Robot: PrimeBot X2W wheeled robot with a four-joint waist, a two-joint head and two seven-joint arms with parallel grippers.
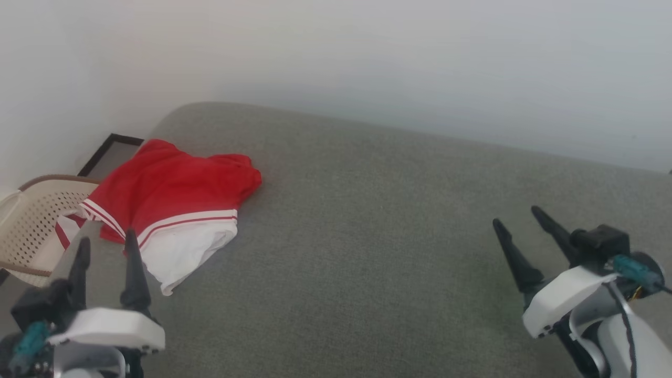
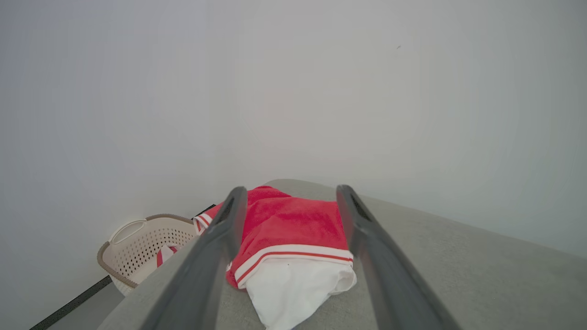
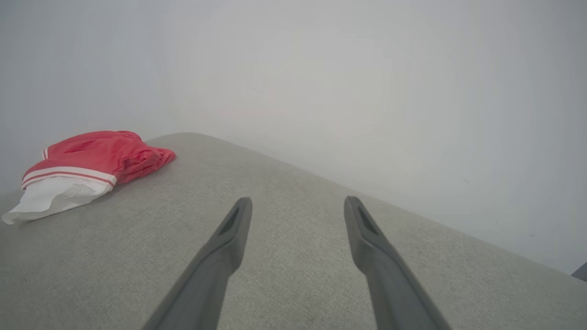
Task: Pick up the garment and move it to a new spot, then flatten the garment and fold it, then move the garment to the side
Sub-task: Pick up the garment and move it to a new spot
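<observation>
Just beyond left fingers (image 1: 134,278), garment (image 1: 173,194)

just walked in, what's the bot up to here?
Nothing is held yet. The red garment lies crumpled at the left end of the grey cushion, beside a beige basket. The left gripper is open and aimed at it; the right gripper is open over bare cushion, well to the right.
</observation>
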